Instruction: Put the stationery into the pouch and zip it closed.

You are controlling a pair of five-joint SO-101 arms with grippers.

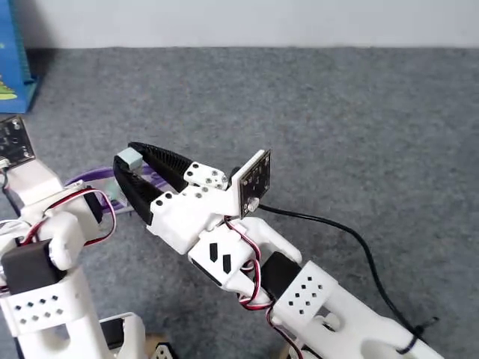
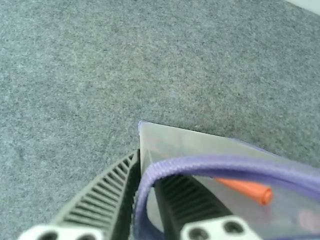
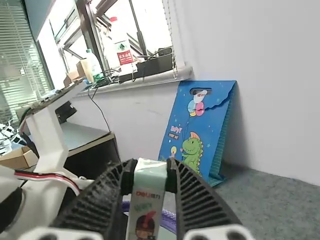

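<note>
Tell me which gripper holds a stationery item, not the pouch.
The right gripper: it clamps a small pale green and white packet. The left gripper grips the clear, purple-edged pouch instead.

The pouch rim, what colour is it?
Purple; the rim of the clear pouch shows best in the left wrist view.
</note>
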